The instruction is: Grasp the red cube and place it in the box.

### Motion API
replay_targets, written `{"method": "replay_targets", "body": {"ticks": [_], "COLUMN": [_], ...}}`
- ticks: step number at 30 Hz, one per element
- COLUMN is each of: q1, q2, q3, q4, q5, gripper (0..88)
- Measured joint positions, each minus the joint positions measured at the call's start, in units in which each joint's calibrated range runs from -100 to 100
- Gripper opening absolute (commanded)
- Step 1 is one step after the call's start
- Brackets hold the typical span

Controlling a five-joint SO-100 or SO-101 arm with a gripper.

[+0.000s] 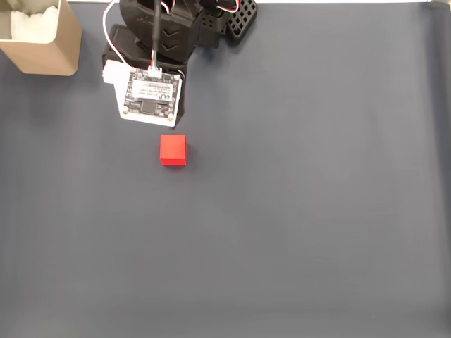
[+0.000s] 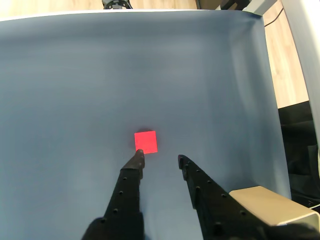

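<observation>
- The red cube lies on the dark grey mat, well apart from the box at the fixed view's upper left.
- Circuit board print is too small to read.
- In the wrist view, the gripper hangs spread and empty, its left fingertip overlapping the cube's near edge.

The gripper pokes up from the bottom w/ its two black fingers spread apart. The red cube sits on the blue-grey mat, just past the left fingertip (maybe touching it, hard to tell). The tan box is at bottom right.
</observation>
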Motion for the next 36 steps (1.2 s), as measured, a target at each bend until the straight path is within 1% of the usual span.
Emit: {"method": "replay_targets", "body": {"ticks": [11, 22, 36], "q1": [0.3, 0.3, 0.3], "q2": [-0.35, -0.52, -0.87], "q3": [2.08, 6.69, 13.47], "q4": [-3.18, -7.56, -11.14], "q5": [1.51, 1.71, 1.81], "gripper": [21.0, 28.3, 30.7]}}
